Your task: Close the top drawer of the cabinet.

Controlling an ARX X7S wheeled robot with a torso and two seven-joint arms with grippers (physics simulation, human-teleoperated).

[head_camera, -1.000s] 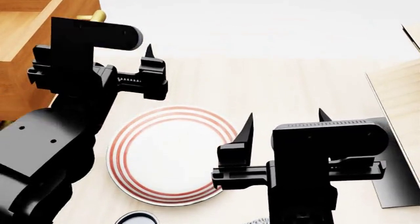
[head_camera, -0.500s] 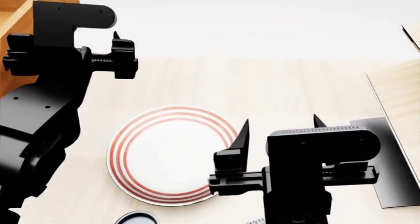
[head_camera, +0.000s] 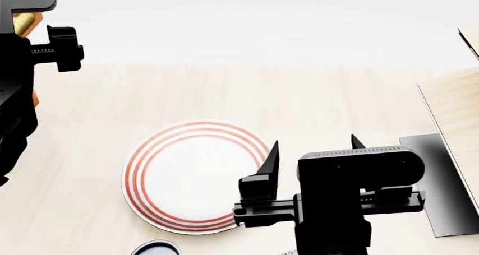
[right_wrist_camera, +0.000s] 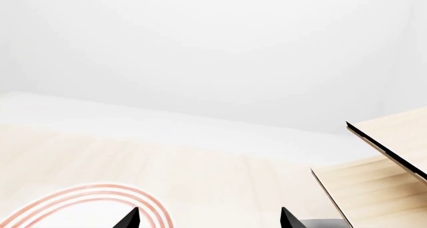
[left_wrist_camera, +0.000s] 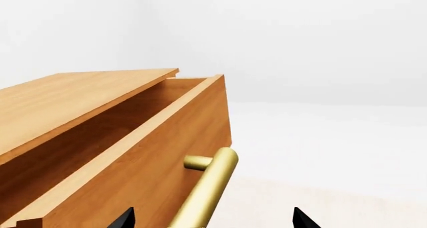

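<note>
The top drawer [left_wrist_camera: 143, 153] stands pulled out of the cabinet [left_wrist_camera: 80, 100], its brown inside exposed. Its brass handle [left_wrist_camera: 208, 188] runs lengthwise straight toward the left pincer [left_wrist_camera: 212, 220], passing between the spread, empty fingertips. That arm is far nearer; a push along the handle's mounting face should suffice. The right pincer [head_camera: 311, 154] hangs released over the desk [head_camera: 299, 98], beside the plate [head_camera: 190, 176].

Both arms are matte black, built of blocky housings. The right gripper [head_camera: 313, 149] carries thin pointed fingers [head_camera: 271, 156] on a ribbed crossbar. The left gripper [left_wrist_camera: 212, 219] shows matching black tips.
</note>
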